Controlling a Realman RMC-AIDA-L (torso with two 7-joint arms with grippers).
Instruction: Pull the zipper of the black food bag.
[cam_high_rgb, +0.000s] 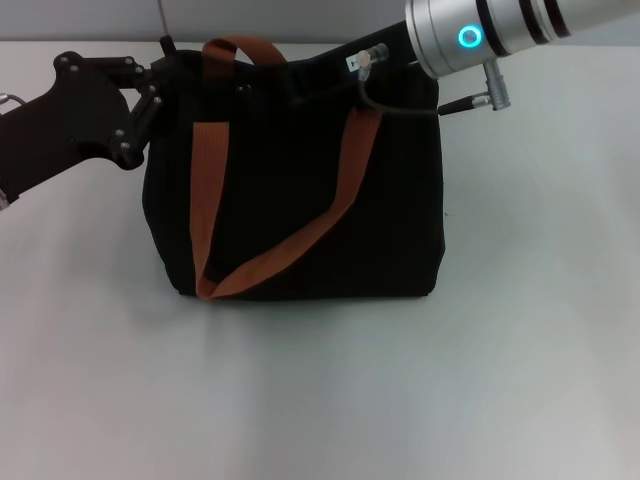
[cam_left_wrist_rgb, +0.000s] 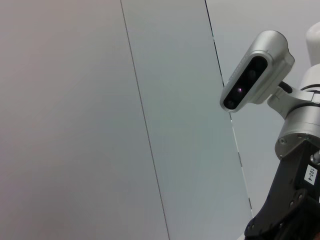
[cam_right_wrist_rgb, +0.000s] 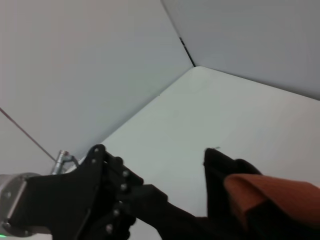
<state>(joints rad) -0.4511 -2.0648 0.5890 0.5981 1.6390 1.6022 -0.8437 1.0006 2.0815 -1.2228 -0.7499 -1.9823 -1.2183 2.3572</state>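
- We see the white table (cam_high_rgb: 520, 380) spreading under everything, with grey wall panels (cam_left_wrist_rgb: 165, 100) behind it in the wrist views.
- The black food bag (cam_high_rgb: 290, 180) stands upright at the middle of the table, toward its far side, its orange-brown straps (cam_high_rgb: 205, 190) forming a V on the front and one handle (cam_high_rgb: 243, 47) arching above the top edge.
- Our left arm reaches in from the left, and the left gripper (cam_high_rgb: 165, 75) sits against the bag's upper left corner; its fingers are nearly shut, but we cannot tell whether they hold any fabric.
- Our right arm (cam_high_rgb: 500, 30) comes in from the upper right, and the right gripper (cam_high_rgb: 365, 62) is at the bag's top edge near the right strap; the bag and the wrist hide its fingers, so we cannot tell its grip either.
- We cannot make out the zipper against the dark fabric in any view.
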